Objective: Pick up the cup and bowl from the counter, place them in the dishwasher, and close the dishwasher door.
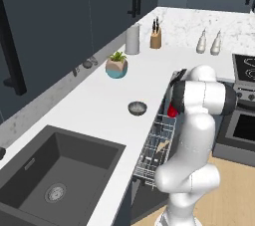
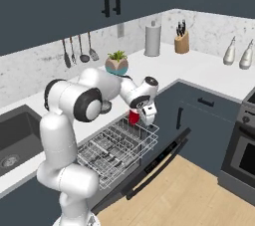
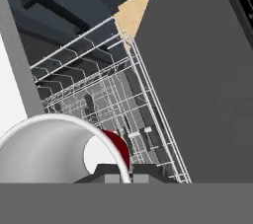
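In the left base view the bowl [image 1: 137, 108] sits on the counter [image 1: 99, 105], untouched, just beside the pulled-out wire rack [image 1: 155, 150] of the dishwasher, while the cup [image 1: 172, 110] shows as a red patch at the rack's far end, half hidden behind the arm. In the right base view the gripper [image 2: 134, 118] hangs over the rack's [image 2: 117, 148] far corner with the cup [image 2: 133, 117] clamped in its closed jaws, above the wires rather than resting among them as far as I can tell; the dishwasher door [image 2: 154, 163] lies dropped open below the rack. In the hand view the cup's [image 3: 59, 149] pale rim sits close to the lens, pinched at its wall, with the rack [image 3: 108, 90] beneath it. By my reckoning the cup is nearly delivered; its release, the bowl and the door remain.
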{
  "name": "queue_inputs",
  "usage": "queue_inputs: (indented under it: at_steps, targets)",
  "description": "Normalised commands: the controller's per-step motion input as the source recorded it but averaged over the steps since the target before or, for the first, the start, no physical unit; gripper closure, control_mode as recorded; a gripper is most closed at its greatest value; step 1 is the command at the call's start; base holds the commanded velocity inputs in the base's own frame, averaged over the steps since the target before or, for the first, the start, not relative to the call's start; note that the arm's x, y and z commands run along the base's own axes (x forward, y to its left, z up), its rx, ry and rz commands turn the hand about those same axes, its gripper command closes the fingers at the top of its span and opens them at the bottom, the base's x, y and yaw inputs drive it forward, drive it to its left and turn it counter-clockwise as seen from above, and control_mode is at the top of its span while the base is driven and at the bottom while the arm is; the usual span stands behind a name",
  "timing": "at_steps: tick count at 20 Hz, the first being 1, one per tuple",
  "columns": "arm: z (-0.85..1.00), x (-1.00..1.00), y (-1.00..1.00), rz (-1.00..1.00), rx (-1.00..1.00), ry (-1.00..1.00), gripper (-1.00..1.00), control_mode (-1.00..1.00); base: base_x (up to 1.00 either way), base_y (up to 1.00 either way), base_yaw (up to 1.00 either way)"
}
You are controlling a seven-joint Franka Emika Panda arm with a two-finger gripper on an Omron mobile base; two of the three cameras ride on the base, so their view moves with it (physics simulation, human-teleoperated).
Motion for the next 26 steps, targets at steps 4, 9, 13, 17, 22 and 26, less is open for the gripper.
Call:
queue_inputs:
  at_steps: [4,9,13,17,22,26]
  targets:
    - [-0.58,-0.11,-0.12,-0.03,0.12,0.09,1.00,-1.00,0.00,0.00,0.00]
    - [-0.53,0.14,0.00,-0.03,0.21,0.08,1.00,-1.00,0.00,0.00,0.00]
    - [-0.48,0.41,0.00,-0.05,0.19,0.10,1.00,-1.00,0.00,0.00,0.00]
    - [-0.53,0.32,0.00,-0.07,0.13,0.14,1.00,-1.00,0.00,0.00,0.00]
    - [-0.51,0.40,0.04,-0.09,0.12,0.19,1.00,-1.00,0.00,0.00,0.00]
    - [-0.41,0.25,0.16,-0.09,0.12,0.16,1.00,-1.00,0.00,0.00,0.00]
